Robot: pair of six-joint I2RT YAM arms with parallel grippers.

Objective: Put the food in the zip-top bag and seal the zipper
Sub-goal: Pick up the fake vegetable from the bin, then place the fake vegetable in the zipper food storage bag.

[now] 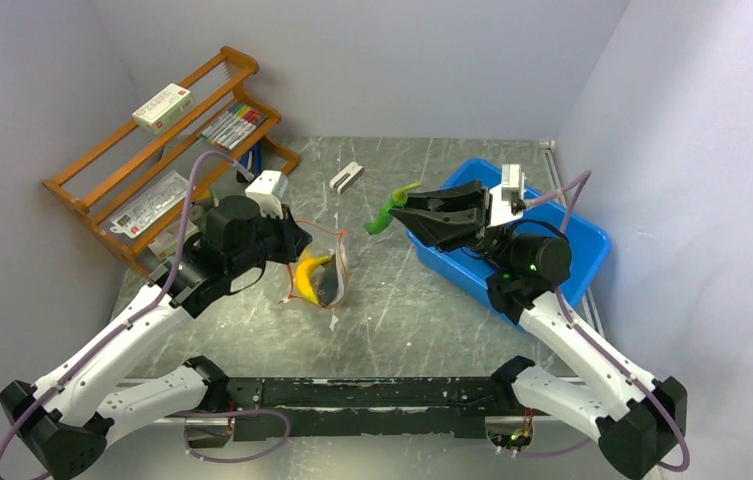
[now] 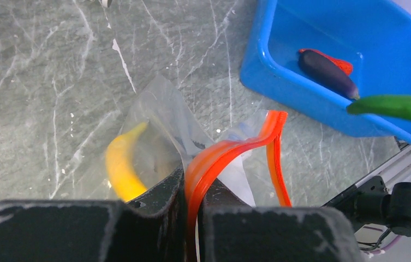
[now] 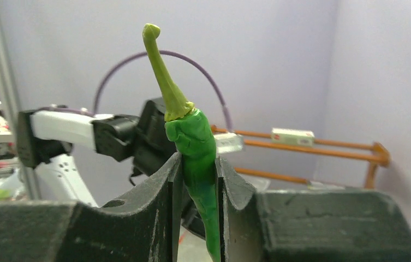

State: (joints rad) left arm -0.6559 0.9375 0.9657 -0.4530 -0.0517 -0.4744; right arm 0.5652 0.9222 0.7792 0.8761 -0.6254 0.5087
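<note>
The left pincer (image 2: 192, 218) is clamped narrow on the red-orange zipper (image 2: 230, 150), the strip squeezed flat between its two black fingers and arching up out of them. The clear bag (image 1: 322, 275) hangs from that grip down onto the grey marbled desk (image 1: 422, 310), a little toward nine o'clock from the middle. Its mouth gapes toward the right arm. A yellow banana (image 2: 121, 164) lies inside the bag, curved against the plastic. There is a greyish shape beside it, but I cannot tell what it is.

The right pincer (image 3: 195, 180) is closed on the green pod (image 3: 197, 153). It grips the thick lower part, and the pale stalk sticks out past the fingertips. In the overhead view the pod (image 1: 387, 210) is held in the air at about one o'clock from the bag, apart from it and just beside the near corner of the blue bin (image 1: 582, 250).

The bin sits at three o'clock on the desk. The dark purple eggplant (image 2: 326, 71) lies in it, touching the red-orange chili (image 2: 339, 63) behind it.

A wooden rack (image 1: 152, 150) stands at ten o'clock against the wall, with a small box and pens on its shelves.
</note>
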